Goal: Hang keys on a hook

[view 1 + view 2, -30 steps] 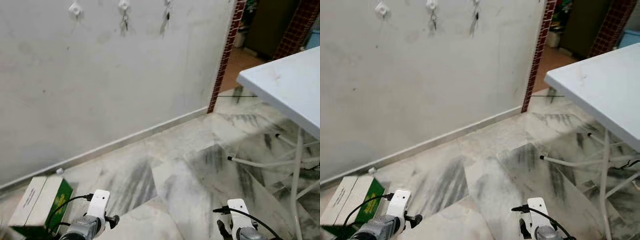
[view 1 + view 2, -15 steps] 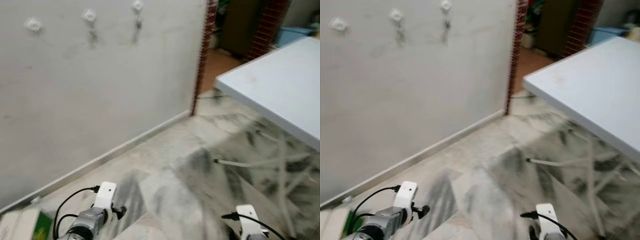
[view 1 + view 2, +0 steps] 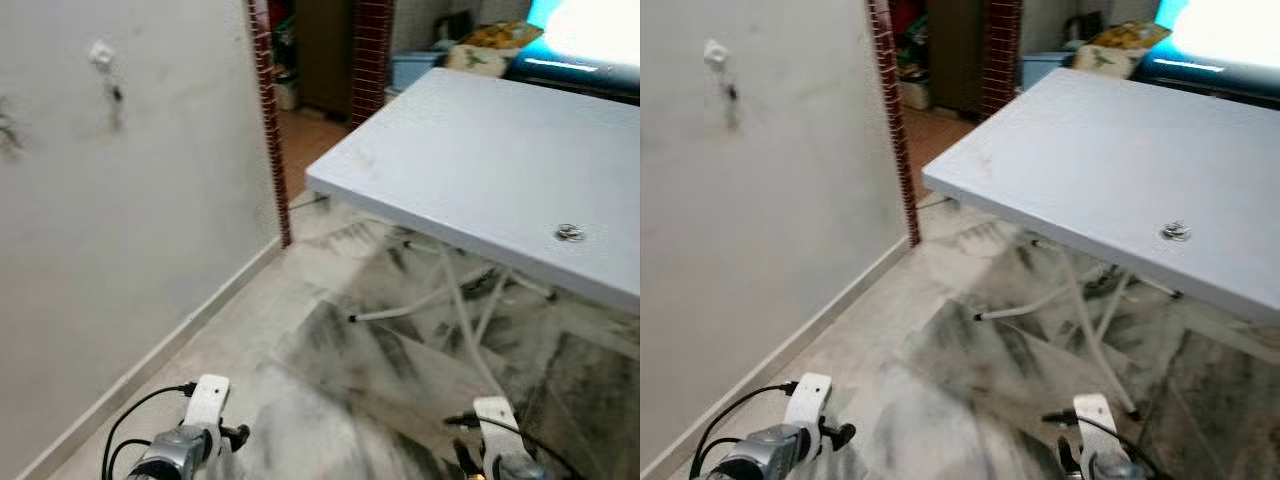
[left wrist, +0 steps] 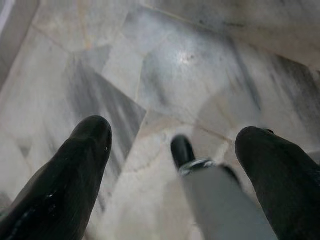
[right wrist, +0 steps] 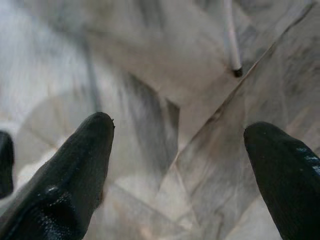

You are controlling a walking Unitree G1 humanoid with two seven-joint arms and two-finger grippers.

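fingers [image 4: 75,170] of the left gripper [image 4: 175,165] are spread wide with nothing between them, hanging low over the marble floor [image 3: 330,360]; the right gripper [image 5: 180,165] is spread just as wide and just as empty, also pointing down at the floor. both arms sit idle at the near edge of the head views.

farther out on the right stands a white folding table [image 3: 470,150], and on its top, toward the right edge, lies a small metal bunch that looks like the keys [image 3: 570,233], well apart from either gripper. on the left, the grey wall [image 3: 150,200] carries a white hook [image 3: 100,54] with something dark hanging under it, too blurred to name.

the step in hand looks like fetching the keys, not yet begun. to do it well, walk up until the table edge is close, settle so the blur clears, then bring the right gripper down over the bunch, keeping its fingers apart until they straddle the ring. pinch the ring itself, not a loose key, so it can slip over the hook later. mind the table legs [image 3: 470,330] when stepping in.
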